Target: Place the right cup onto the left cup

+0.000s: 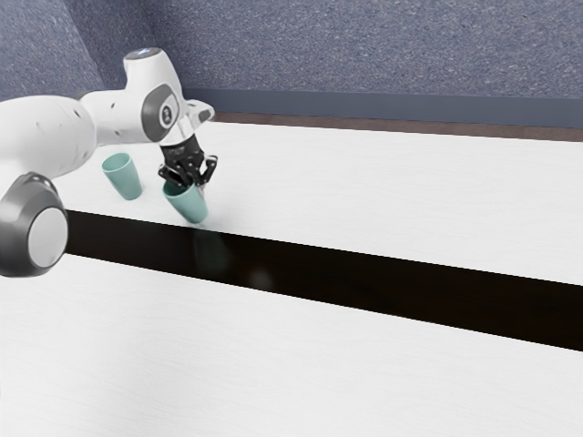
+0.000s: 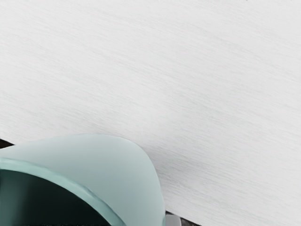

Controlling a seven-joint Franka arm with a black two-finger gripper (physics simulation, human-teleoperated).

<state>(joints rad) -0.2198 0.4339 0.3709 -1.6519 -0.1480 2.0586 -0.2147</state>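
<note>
In the exterior view, my black gripper [image 1: 194, 180] is at the rim of the right cup [image 1: 189, 206], a teal tapered cup with its mouth up. It is shut on the cup's wall at the side toward the exterior view's right. The left cup [image 1: 125, 181], also teal, stands separately on the white table toward the exterior view's left. In the wrist view, the right cup [image 2: 127, 165] shows its pale outer wall, rim and dark inside, with a grey fingertip [image 2: 173, 220] against its outer side. Whether the right cup's base touches the table is unclear.
The white tabletop [image 1: 383, 200] is crossed by a long dark glossy strip [image 1: 364, 287] just in front of the right cup. A bluish wall [image 1: 364, 55] rises behind the table's far edge.
</note>
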